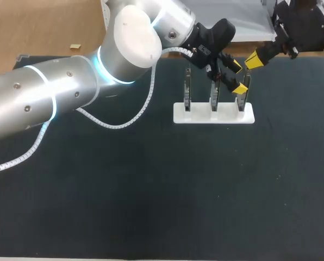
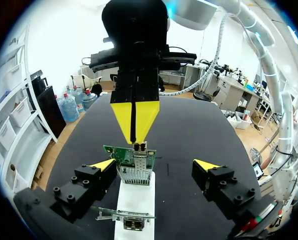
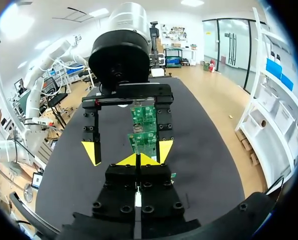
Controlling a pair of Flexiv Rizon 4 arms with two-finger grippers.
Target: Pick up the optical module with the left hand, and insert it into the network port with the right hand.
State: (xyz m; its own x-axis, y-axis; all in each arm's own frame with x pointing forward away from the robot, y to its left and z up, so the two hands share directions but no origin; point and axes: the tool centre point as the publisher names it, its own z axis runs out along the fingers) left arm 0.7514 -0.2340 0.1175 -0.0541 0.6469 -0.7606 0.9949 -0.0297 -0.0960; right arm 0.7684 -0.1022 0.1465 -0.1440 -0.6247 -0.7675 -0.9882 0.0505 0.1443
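A white stand holds three upright green circuit boards. My left gripper hovers over the stand's right end, open, with its yellow fingertips on either side of the rightmost board and touching nothing. That board carries a metal port cage. Just above it my right gripper points down, shut. A small silver piece, perhaps the optical module, sits at its tips on the board's top edge; I cannot tell whether it is held. In the right wrist view my right gripper is shut before the boards.
The stand stands at the back of a dark table mat. Another board on the stand lies under my left gripper. My left arm stretches across the table's back left, trailing a white coiled cable.
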